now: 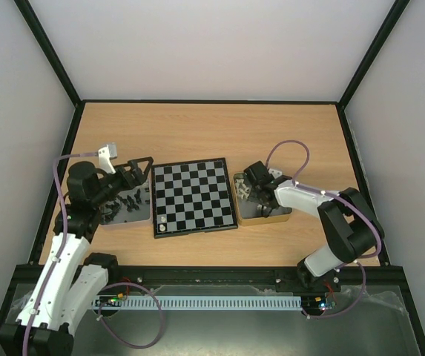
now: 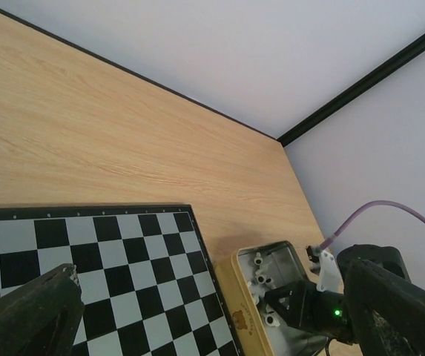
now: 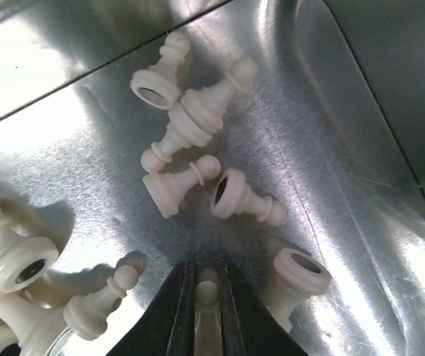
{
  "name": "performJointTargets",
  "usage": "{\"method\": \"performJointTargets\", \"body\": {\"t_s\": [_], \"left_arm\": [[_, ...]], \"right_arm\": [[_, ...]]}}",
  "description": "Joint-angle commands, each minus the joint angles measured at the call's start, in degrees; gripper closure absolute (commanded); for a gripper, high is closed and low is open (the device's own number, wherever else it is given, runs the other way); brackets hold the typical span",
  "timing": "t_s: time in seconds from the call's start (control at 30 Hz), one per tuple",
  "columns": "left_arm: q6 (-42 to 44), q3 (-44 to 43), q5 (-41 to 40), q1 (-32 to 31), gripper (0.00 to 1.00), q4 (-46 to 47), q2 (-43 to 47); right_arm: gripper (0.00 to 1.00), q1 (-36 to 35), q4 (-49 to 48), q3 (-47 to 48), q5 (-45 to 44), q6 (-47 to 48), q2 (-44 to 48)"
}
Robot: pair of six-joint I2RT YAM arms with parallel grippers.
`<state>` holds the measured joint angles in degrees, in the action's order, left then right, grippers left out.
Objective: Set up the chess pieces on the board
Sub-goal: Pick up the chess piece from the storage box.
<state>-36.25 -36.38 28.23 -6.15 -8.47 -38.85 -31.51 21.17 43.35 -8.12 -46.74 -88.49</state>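
The board [image 1: 193,196] lies between my two arms, and two small pale pieces stand near its front left corner. In the right wrist view my right gripper [image 3: 206,271] is down in a metal tin [image 3: 331,148], shut on a cream pawn [image 3: 207,293] held between the fingertips. Several other cream pieces [image 3: 197,111] lie tipped over around it. In the top view the right gripper [image 1: 251,189] reaches into the gold-sided tin [image 1: 271,215]. My left gripper [image 1: 134,174] hangs open above a tin of black pieces [image 1: 127,202], holding nothing.
The left wrist view shows the board [image 2: 123,267], the gold-sided tin [image 2: 245,297] beside its right edge and the right arm [image 2: 375,274] over that tin. Bare wood lies behind the board [image 1: 212,130]. White walls enclose the table.
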Motion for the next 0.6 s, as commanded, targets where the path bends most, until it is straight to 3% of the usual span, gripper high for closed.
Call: {"method": "performJointTargets", "body": {"t_s": [0.0, 0.17, 0.37, 0.57], "left_arm": [[0.93, 0.77, -0.01, -0.73, 0.03, 4.02, -1.90], [-0.55, 1.03, -1.23, -2.64, 0.02, 4.30, -5.03], [-2.31, 1.20, -4.93, -9.53, 0.02, 6.32, -7.60], [-7.40, 4.02, -8.41, -20.64, 0.04, 12.70, -10.62]], "right_arm": [[0.90, 0.04, 0.90, 1.34, -2.60, 1.27, 3.39], [0.90, 0.04, -2.53, 1.21, -1.91, 2.77, 9.99], [0.90, 0.04, -4.13, 1.07, -1.59, 1.09, 13.70], [0.90, 0.00, -10.68, -1.32, 13.26, -5.75, 19.09]]}}
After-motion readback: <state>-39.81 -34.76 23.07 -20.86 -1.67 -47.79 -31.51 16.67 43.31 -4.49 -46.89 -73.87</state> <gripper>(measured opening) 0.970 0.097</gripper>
